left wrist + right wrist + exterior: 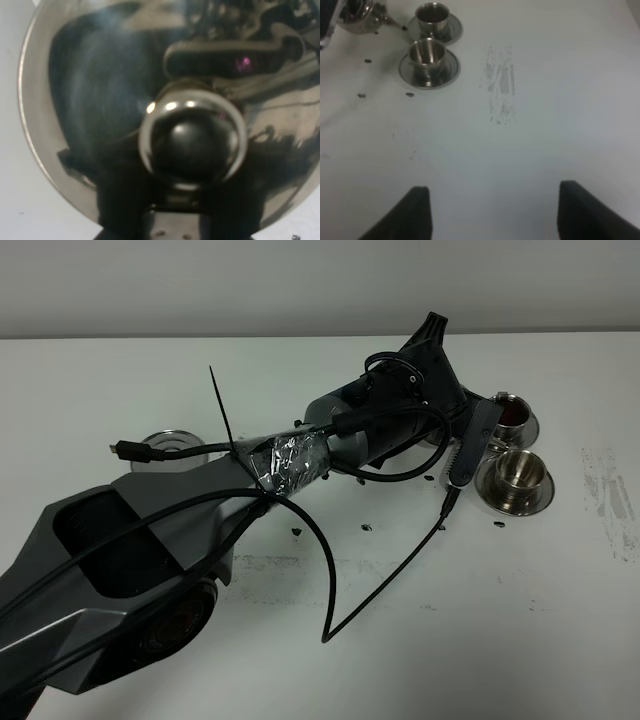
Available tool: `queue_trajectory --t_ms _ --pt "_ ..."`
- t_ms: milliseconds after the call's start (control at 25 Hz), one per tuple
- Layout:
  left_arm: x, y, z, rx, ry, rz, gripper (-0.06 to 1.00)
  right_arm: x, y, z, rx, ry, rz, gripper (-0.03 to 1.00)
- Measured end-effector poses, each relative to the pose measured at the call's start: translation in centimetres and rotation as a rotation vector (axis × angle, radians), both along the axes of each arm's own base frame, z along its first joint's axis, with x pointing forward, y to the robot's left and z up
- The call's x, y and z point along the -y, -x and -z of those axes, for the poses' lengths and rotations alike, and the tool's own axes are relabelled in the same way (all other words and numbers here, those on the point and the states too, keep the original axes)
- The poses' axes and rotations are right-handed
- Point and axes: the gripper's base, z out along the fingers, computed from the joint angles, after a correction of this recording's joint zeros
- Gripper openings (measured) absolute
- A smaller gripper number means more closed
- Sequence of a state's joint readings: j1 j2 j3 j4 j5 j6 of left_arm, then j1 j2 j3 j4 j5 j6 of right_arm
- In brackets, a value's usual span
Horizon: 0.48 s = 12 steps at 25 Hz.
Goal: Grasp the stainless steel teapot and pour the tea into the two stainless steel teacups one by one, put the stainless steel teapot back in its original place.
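The stainless steel teapot fills the left wrist view, lid and knob close up. It also shows in the right wrist view, its spout pointing at the far teacup. My left gripper is shut on the teapot; in the exterior view the left arm hides the pot. The far teacup holds reddish-brown tea. The near teacup, also in the right wrist view, looks shiny inside. The round steel disc lies bare at the left. My right gripper is open and empty.
Both cups stand on steel saucers at the table's right. Small dark specks dot the white table. A grey scuff mark lies right of the cups. Black cables hang from the left arm.
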<state>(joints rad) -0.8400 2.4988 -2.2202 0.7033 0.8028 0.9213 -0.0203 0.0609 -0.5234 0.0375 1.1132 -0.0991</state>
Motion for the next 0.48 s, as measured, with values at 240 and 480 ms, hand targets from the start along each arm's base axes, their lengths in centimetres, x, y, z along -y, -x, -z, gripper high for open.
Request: queue_trajectory --t_ms 240,480 --pt "0.37 0.13 -0.17 0.026 -0.013 0.031 0.17 0.00 0.00 0.00 0.000 0.000 0.000 0.53" --pt "0.86 0.28 0.44 0.039 -0.038 0.069 0.17 0.00 0.00 0.00 0.000 0.000 0.000 0.53"
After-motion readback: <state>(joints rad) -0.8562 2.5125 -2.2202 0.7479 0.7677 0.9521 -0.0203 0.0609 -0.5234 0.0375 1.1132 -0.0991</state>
